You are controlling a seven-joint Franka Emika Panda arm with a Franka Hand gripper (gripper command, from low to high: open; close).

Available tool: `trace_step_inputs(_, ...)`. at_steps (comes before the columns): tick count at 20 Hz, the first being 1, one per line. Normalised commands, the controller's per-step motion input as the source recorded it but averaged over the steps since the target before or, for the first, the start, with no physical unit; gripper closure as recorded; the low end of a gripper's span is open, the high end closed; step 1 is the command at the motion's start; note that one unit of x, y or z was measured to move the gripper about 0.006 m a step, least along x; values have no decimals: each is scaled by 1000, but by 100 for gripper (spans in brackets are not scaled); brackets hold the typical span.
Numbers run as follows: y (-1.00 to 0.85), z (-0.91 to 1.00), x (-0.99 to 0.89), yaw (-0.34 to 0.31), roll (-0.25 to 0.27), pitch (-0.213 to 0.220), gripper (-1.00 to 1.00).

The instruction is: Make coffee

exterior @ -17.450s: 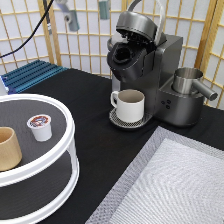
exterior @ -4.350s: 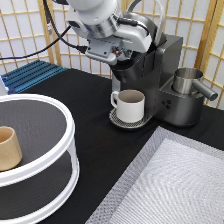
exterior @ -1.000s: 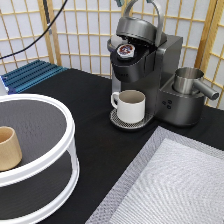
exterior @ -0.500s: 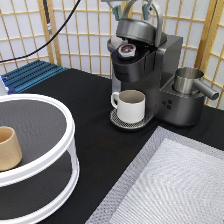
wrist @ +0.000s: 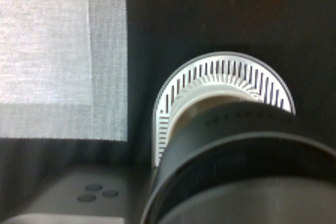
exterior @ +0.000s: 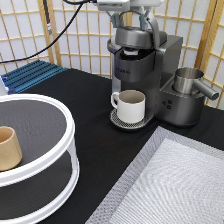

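Observation:
The gripper shows only at the exterior view's top edge, directly above the coffee machine and against its lid. That lid is partly lowered over the brew chamber, and the coffee still shows beneath it. A white mug with a handle stands on the slotted drip tray under the spout. From the wrist view I look down past the machine's dark head onto the drip tray.
A white two-tier round rack fills the exterior view's left, with a tan handleless cup on top. A steel jug sits on the machine's right. A grey mat lies at the bottom right, a blue grid at the far left.
The coffee left the rack and sat in the open chamber a second ago. The lid has since swung partly down over it, with the gripper now above the lid.

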Motion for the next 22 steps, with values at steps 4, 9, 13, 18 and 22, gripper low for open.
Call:
trace_step_inputs(4,-581,-164,55,-41,152,155,-100)
trace_step_inputs(9,-56,834,-234,-75,64,59,-100)
trace_step_inputs(13,331,1000,-429,-76,-3,-66,-100)
trace_step_inputs(18,751,758,-363,-62,-97,-79,-100)
trace_step_inputs(22,850,159,-137,-7,-224,-19,-100)
